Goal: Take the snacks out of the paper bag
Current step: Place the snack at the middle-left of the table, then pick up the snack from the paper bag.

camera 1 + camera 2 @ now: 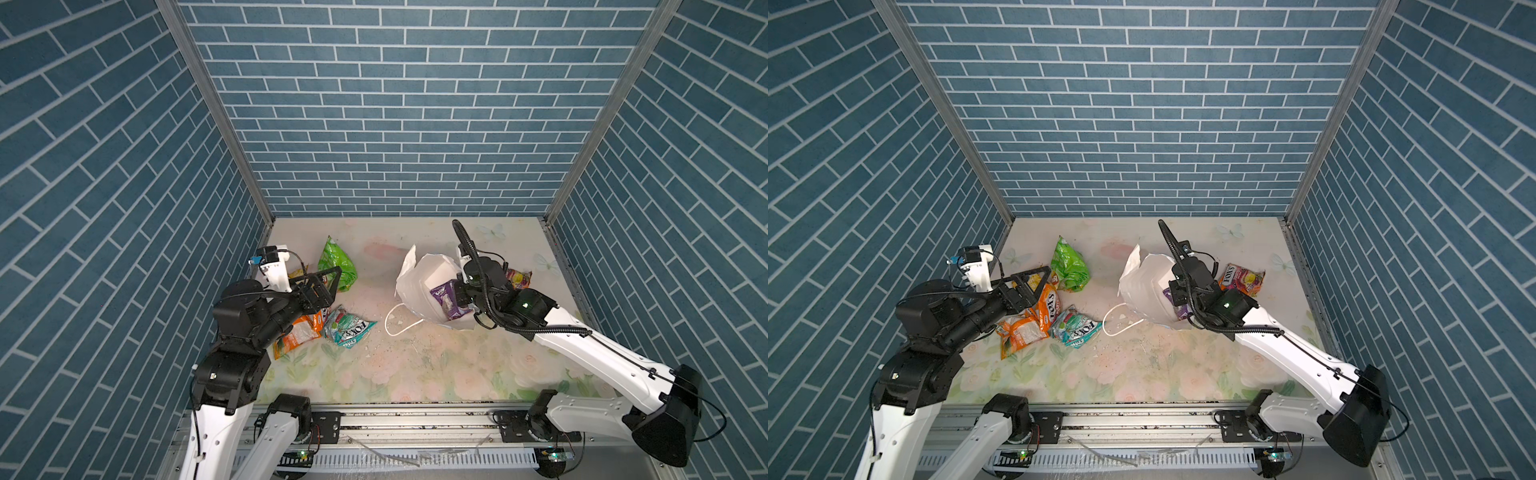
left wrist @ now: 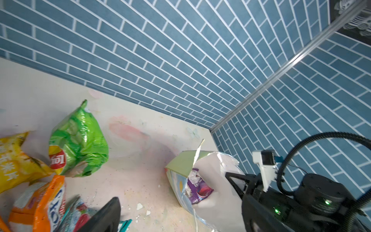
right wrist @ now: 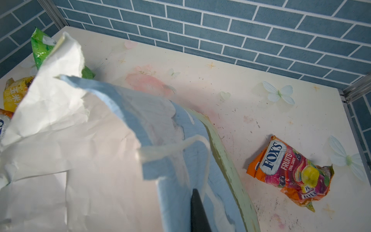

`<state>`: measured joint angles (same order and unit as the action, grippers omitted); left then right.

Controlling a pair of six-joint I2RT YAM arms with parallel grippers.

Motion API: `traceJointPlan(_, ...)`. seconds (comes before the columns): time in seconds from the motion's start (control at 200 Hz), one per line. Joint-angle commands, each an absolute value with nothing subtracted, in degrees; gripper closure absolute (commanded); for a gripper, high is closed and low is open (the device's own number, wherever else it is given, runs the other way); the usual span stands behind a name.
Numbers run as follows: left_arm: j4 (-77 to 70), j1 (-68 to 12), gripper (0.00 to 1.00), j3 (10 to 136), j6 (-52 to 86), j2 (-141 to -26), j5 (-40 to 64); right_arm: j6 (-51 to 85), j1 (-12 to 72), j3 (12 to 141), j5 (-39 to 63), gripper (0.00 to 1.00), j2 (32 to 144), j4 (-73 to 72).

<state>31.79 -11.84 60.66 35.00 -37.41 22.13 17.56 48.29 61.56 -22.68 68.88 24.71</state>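
A: Left fingers [image 1: 328, 291] spread wide, holding nothing, above the orange pack [image 1: 296, 336] on the counter [image 1: 415, 365].
B: Right fingers [image 3: 197, 209] pinched shut on the paper bag [image 1: 409, 286] rim. Purple pack [image 1: 446, 299] sits inside it.
A: Green chip bag [image 1: 337, 266] and teal pack [image 1: 349, 328] lie out, left of the bag. FOX'S fruits pack [image 3: 289, 168] lies on the counter at its right.

Floral table [image 1: 415, 370]: snacks [image 1: 348, 329], paper bag [image 1: 409, 286]
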Motion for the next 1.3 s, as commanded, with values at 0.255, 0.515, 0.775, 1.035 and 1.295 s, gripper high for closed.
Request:
traceJointPlan(0.255, 28.66, -33.30, 0.05, 64.23, 32.68, -45.67, 10.51, 17.92, 48.23, 65.26, -19.89, 1.00, 69.24, 26.20)
traceJointPlan(0.515, 26.37, -47.84, 0.05, 68.44, 29.22, -55.42, 3.57, 18.08, 48.12, 65.57, -18.84, 1.00, 69.52, 26.00)
traceJointPlan(0.775, 24.02, -51.84, 0.06, 69.86, 29.06, -61.53, 3.17, 17.94, 48.19, 65.82, -18.28, 1.00, 70.09, 25.22)
traceJointPlan(1.035, 20.86, -52.51, 0.06, 67.78, 30.21, -63.61, 2.72, 17.75, 48.21, 66.03, -17.93, 1.00, 69.71, 25.25)
traceJointPlan(1.295, 18.41, -52.56, 0.06, 65.75, 30.84, -64.53, 2.70, 18.58, 48.17, 65.90, -17.95, 1.00, 69.43, 25.58)
